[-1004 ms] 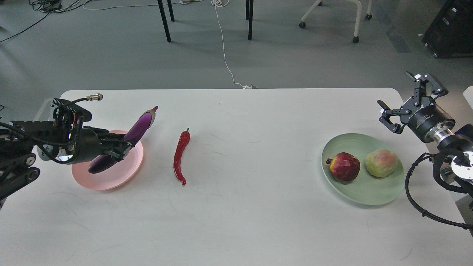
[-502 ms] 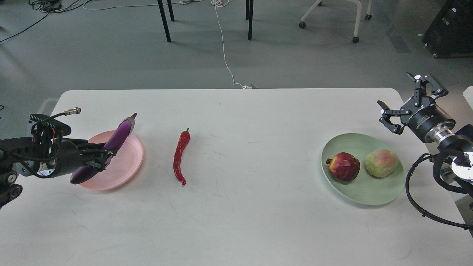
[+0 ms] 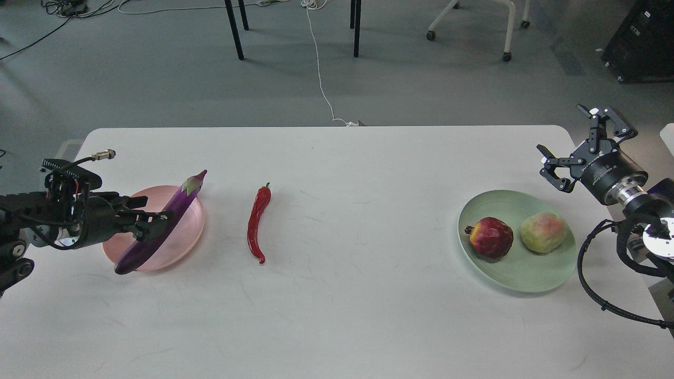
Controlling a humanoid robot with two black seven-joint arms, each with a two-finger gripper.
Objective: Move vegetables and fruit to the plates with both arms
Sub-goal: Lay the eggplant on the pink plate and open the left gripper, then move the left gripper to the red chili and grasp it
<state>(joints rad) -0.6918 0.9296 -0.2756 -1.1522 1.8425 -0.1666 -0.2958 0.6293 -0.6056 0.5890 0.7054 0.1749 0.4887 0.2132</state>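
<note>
The purple eggplant [image 3: 176,210] lies slanted across the pale pink plate [image 3: 179,243] at the left, stem end up to the far right, its blunt end hanging over the plate's near rim. My left gripper [image 3: 150,217] is at the eggplant's middle from the left, jaws spread and no longer clamping it. The red chili pepper [image 3: 256,223] lies on the table right of the pink plate. The pomegranate [image 3: 491,237] and the yellow-green fruit [image 3: 543,231] sit on the mint green plate [image 3: 521,275]. My right gripper [image 3: 571,141] is open and empty, raised behind that plate.
The white table [image 3: 347,295] ends close behind both plates' far side. Beyond it are chair legs, a white cable and a black case on the floor. A black cable loop [image 3: 584,273] hangs from my right arm beside the green plate.
The left arm drew back left with the eggplant, then lowered it onto the pink plate and opened its jaws. The eggplant now lies flatter. The right arm barely moved.
</note>
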